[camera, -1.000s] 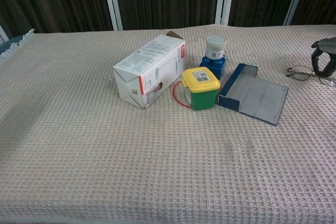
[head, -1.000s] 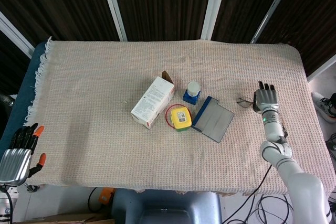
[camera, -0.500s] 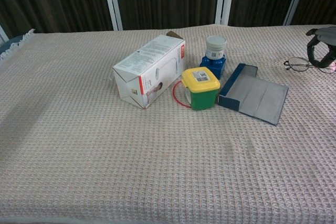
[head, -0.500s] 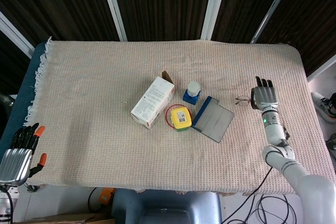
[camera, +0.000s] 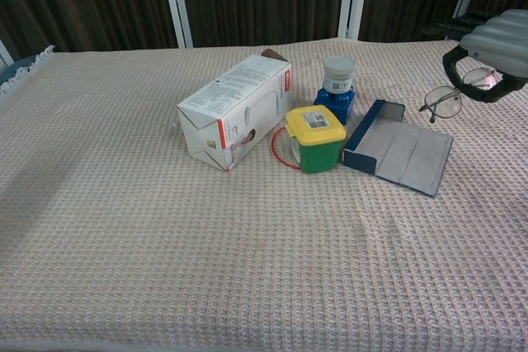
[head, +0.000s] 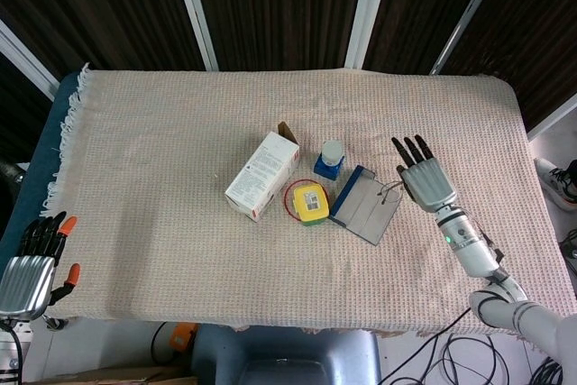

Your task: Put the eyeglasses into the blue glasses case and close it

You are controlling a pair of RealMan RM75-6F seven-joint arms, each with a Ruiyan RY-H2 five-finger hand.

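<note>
The eyeglasses (camera: 446, 101) are held by the right hand (head: 426, 180), lifted clear of the cloth; in the chest view the dark fingers (camera: 462, 72) are seen curled over them, with one lens hanging out to the left below the fingers. In the head view the glasses (head: 389, 190) are seen just left of the hand, above the right edge of the blue glasses case (head: 364, 204), which lies open and flat on the counter (head: 162, 178).

The left hand (head: 32, 259) is seen at the near left, off the counter's edge, with its fingers apart and nothing held.

One pair of eyeglasses and one case are counted. Left of the case, one yellow-lidded green container (camera: 314, 138), one blue-based jar (camera: 337, 84) with a white cap and one white carton (camera: 236, 110) are found. Labels are seen on all three, but no writing can be read.
</note>
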